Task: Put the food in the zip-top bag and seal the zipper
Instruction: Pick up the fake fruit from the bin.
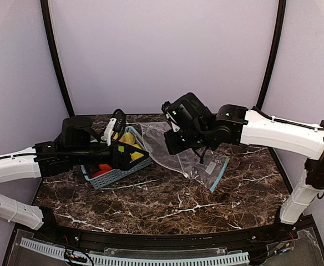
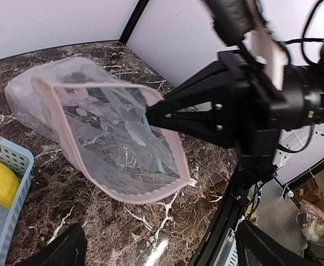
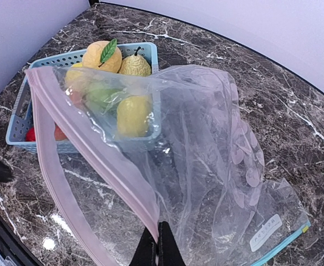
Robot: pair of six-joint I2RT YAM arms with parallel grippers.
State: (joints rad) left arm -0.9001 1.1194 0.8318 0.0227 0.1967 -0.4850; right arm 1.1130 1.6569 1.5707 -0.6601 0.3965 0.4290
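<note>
Food (image 3: 117, 55) sits in blue basket (image 3: 18, 119) | right gripper (image 3: 157, 247) pinched on zip-top bag (image 3: 206, 144) rim, mouth held up facing basket, apparently nothing inside | left gripper (image 1: 131, 157) spread, empty, over basket | judgement: hold mouth wide, take one fruit squarely

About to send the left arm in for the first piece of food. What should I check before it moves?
1. Right pincer hold on the zip-top bag: ok, shut on the pink zipper rim.
2. Bag mouth open: ok, it gapes toward the left wrist camera.
3. Bag interior free: ok, no food inside.
4. Left pincer ready: ok, open with nothing between its fingers.
5. Toy fruit available: ok, piled in the light-blue basket beside the bag.
6. Which piece lies under the left pincer: cannot tell, the arm hides it from above.
</note>
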